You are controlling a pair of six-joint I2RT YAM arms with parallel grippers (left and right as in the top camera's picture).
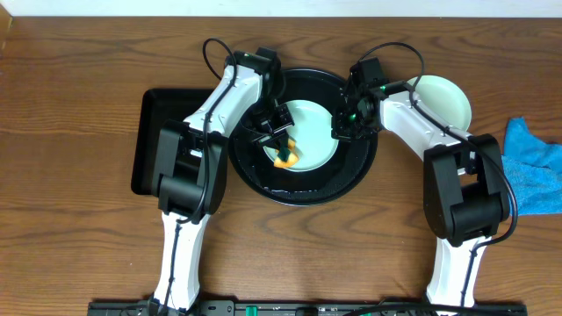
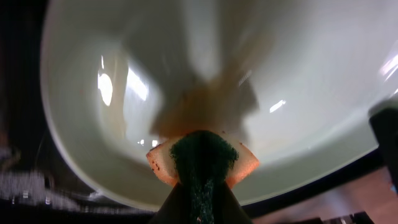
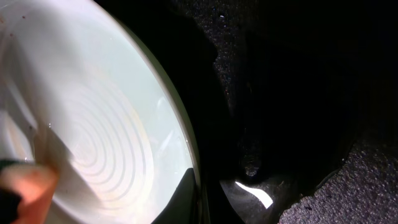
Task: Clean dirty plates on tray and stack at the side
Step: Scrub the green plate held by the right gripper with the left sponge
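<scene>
Closest in, on my left wrist feed, the left end effector (image 1: 280,147) is clamped on a sponge (image 2: 202,157), orange with a green scouring face. The sponge is pressed against the inside of a pale mint plate (image 2: 261,68). A brownish blur sits just above the sponge (smear or reflection, I cannot tell which).

On the right wrist feed the same plate (image 3: 106,137) shows its concentric ridges and a wet sheen. Its rim runs past a dark finger shape at the bottom of the view, and an orange corner of the sponge pokes in at the lower left. The right end effector (image 1: 344,123) sits at the plate's right edge, but I cannot tell whether it is gripping the rim or standing apart from it.

From overhead, the plate lies inside the round black tray (image 1: 303,195), near its middle. Beyond the tray's right rim, a second plate (image 1: 443,101), also mint, rests on the desk (image 1: 79,228), partly hidden by the right arm. A rectangular black tray (image 1: 151,140) lies just left of the round one, and a blue cloth (image 1: 536,167) is at the far right edge.
</scene>
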